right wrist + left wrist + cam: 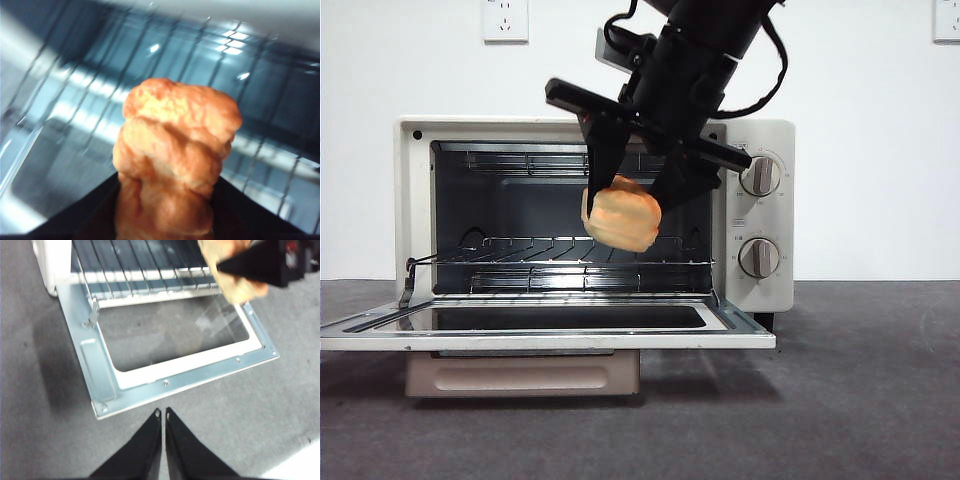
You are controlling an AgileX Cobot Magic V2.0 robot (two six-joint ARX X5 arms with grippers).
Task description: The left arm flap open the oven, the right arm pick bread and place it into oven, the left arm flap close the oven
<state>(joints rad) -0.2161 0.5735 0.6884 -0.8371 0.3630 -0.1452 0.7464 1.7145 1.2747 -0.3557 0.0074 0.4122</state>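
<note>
The cream-white oven (760, 215) stands with its door (545, 328) flapped down flat and its wire rack (570, 262) bare. My right gripper (628, 208) comes down from above, opening around the golden-brown bread (622, 215), which hangs in the oven's mouth a little above the rack. The right wrist view shows the bread (175, 150) large between the jaws, with the rack (90, 85) behind it. My left gripper (163, 413) is shut and empty over the grey table, just in front of the open door (190, 380). The bread (230, 270) shows there too, at the door's far end.
Two round knobs (760, 176) sit on the oven's right panel. The open door's beige handle (525, 375) hangs under its front edge. Grey matting (860, 400) covers the table, with a white wall behind.
</note>
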